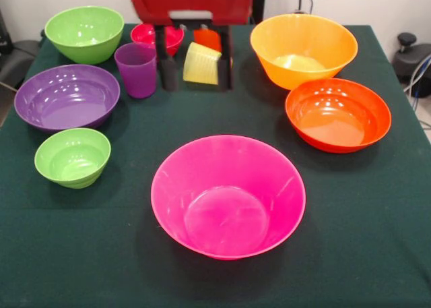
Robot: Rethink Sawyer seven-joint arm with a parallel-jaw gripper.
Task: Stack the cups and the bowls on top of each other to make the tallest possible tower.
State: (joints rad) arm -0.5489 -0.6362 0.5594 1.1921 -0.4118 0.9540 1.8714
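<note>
My gripper (195, 85) stands open at the far middle of the table, its black fingers (167, 69) down on the cloth. The yellow cup (202, 64) sits tilted between them, closer to the right finger. Just behind it is the orange cup (207, 38). The purple cup (137, 69) stands upright just left of the left finger, with the small red bowl (156, 37) behind it. The large pink bowl (227, 197) sits alone at the near middle. Nothing is stacked on anything.
On the left are the medium green bowl (84, 33), the purple bowl (66, 97) and the small green bowl (72, 157). On the right are the yellow-orange bowl (303, 48) and the orange-red bowl (337, 114). All stand upright on the dark green cloth (377, 254).
</note>
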